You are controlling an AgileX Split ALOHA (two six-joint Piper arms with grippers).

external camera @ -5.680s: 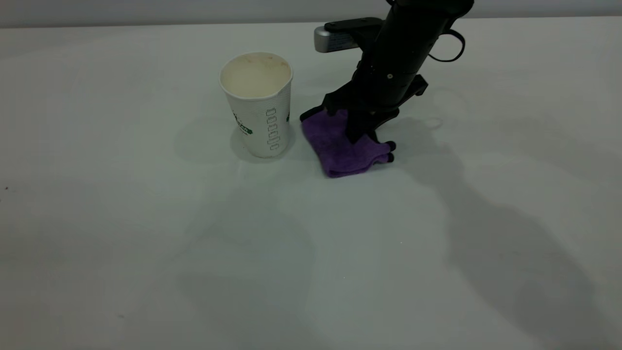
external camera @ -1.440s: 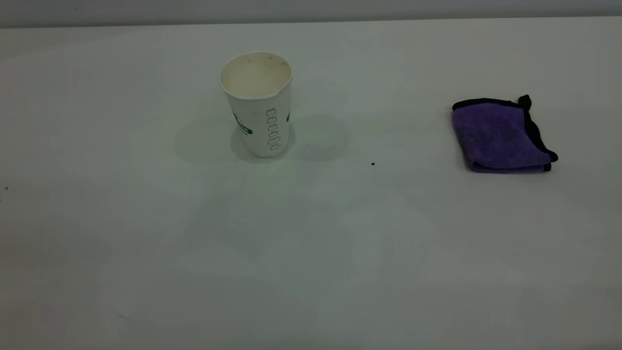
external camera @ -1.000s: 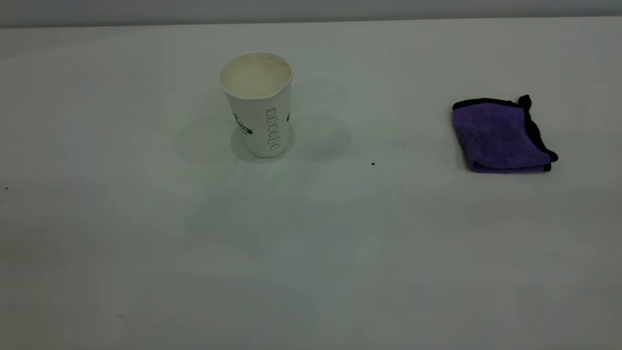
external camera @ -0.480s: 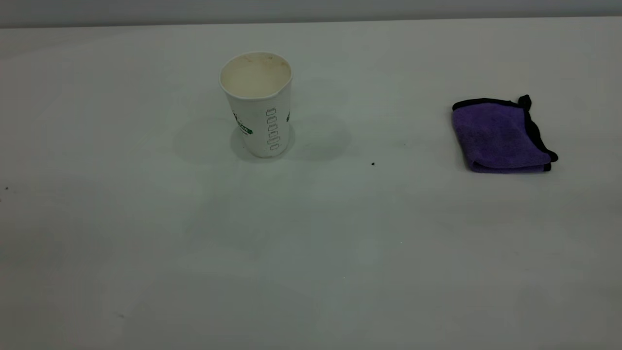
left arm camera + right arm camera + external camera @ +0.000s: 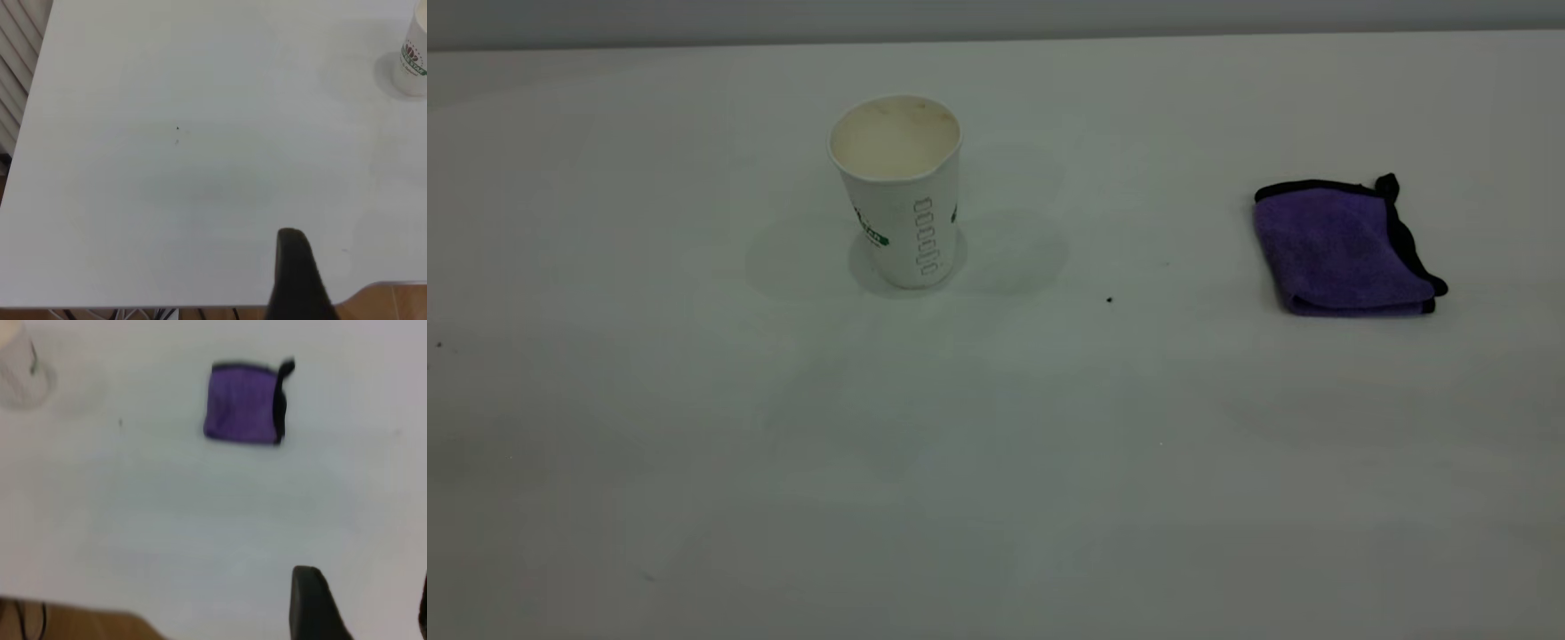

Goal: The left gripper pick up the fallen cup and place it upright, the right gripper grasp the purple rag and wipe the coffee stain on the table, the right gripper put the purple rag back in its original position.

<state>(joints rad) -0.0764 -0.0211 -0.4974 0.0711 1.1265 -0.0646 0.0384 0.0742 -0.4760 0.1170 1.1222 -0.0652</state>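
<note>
The white paper cup (image 5: 895,191) with green print stands upright on the white table (image 5: 996,498), left of centre. It also shows at the edge of the left wrist view (image 5: 415,57). The folded purple rag (image 5: 1343,249) lies flat on the table at the right, black loop at its far corner, and shows in the right wrist view (image 5: 245,403). No coffee stain shows where the table is bare. Neither gripper is in the exterior view. My left gripper (image 5: 360,270) hangs open over the table's edge. My right gripper (image 5: 365,607) is open and empty, well back from the rag.
A tiny dark speck (image 5: 1109,300) lies on the table between the cup and the rag. Another speck (image 5: 438,344) sits at the far left. The table's edge and the brown floor (image 5: 393,303) show in the left wrist view.
Earlier my right gripper held the rag on the table beside the cup. The rag now lies apart at the right and the gripper is out of the exterior view. Neither cup nor rag has moved in the last second.
</note>
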